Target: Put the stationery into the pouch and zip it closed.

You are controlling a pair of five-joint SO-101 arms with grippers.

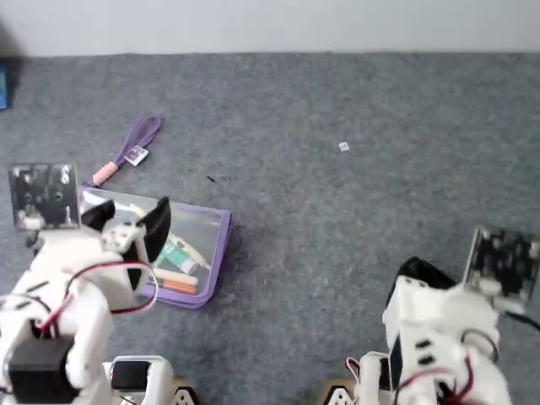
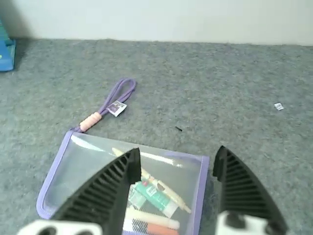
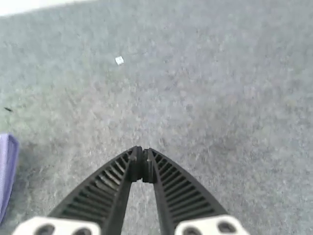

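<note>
Purple-edged clear plastic, the pouch (image 1: 221, 253) lies at the near left with the stationery (image 2: 156, 196) inside, and it looks light, soft and slippery, so its firmer border seems the best hold; the left gripper (image 2: 176, 156) hangs wide above it, while the right gripper (image 3: 143, 161) is closed on nothing.

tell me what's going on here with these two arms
The left pincer hangs open over a clear plastic pouch with purple trim lying flat on the grey carpeted table. Pens and other stationery are already inside it. Its purple loop strap trails from one corner. Whether the zip is closed cannot be told. The right pincer is shut, apart over bare carpet.
</note>
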